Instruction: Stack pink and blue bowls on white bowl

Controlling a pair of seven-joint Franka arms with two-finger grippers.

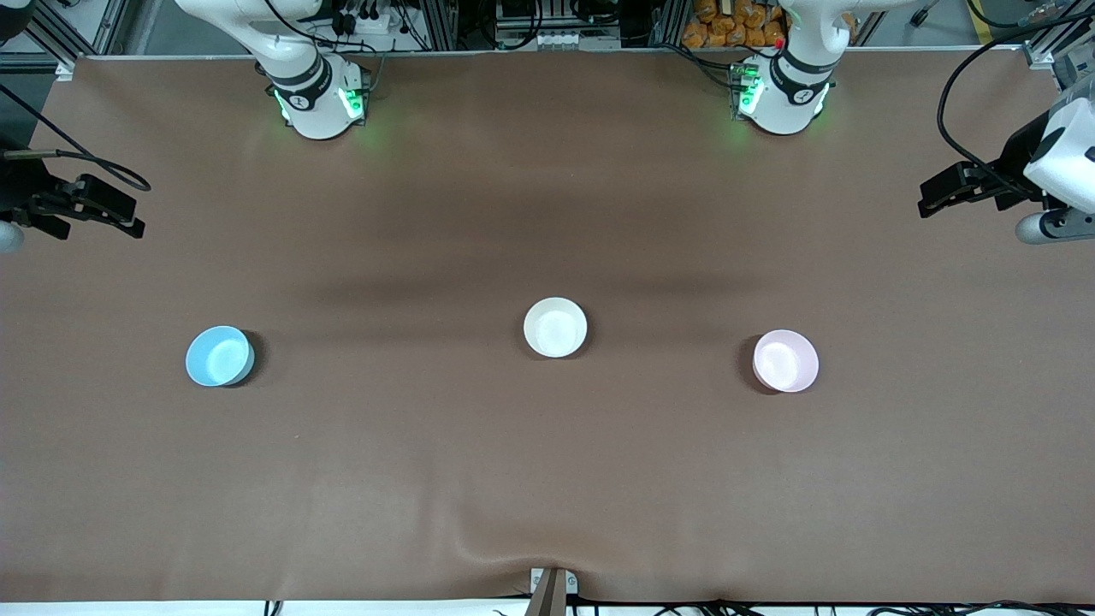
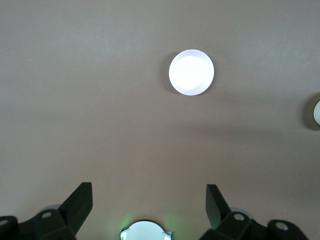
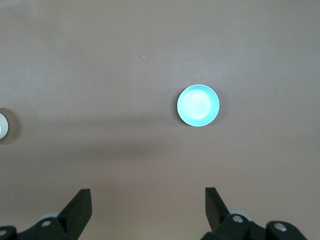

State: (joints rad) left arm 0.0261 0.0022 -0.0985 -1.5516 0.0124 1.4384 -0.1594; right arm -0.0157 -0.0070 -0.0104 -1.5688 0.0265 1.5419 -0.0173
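Grippers both high and idle, fingers spread wide, nothing between them. Left gripper point(image 2: 149, 202) up at the left arm's end of the table point(image 1: 547, 479), looking down on pink bowl point(image 2: 191, 72); fingers point(image 2: 80, 201) apart with bare cloth in the gap. Right gripper point(image 3: 148, 205) likewise up at the right arm's end, over blue bowl point(image 3: 198, 105); fingers point(image 3: 79, 207) apart, no contact. Both arms waiting

Progress: none visible. No bowl lifted, none nested, all three sitting apart on the brown cloth. Left to do, by judgement: pick up one coloured bowl, set into white bowl, then second on top. Two full pick-and-place moves outstanding

Layout, front view: white bowl point(image 1: 555, 327) mid-table, slightly farther from the camera than the other two. Blue bowl point(image 1: 219, 356) well apart from it toward the right arm's end. Pink bowl point(image 1: 785, 360) well apart toward the left arm's end. Roughly one row, white in between. Each coloured bowl on its own arm's side, so one bowl per arm looks plausible

Appearance: three small round bowls, same size, upright, mouths up, empty. Smooth and glossy, plastic by the look, with bright glare on the inner floors. Pink very pale, washed nearly white in the left wrist view; white more cream. Thin rims, likely best gripped at the wall
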